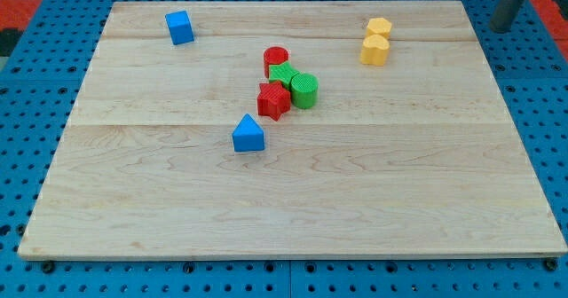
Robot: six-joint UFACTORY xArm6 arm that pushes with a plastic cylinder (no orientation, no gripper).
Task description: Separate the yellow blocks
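A pale wooden worktop [293, 192] on blue pegboard holds two yellow blocks [376, 41] touching at upper right, not yet separated, while my tip [503, 25], a plain rod with no end effector, hovers off-board right of them.

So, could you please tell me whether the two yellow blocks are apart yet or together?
Together: the upper yellow block touches the lower yellow block, with no board showing between them. My tip is off to their right.
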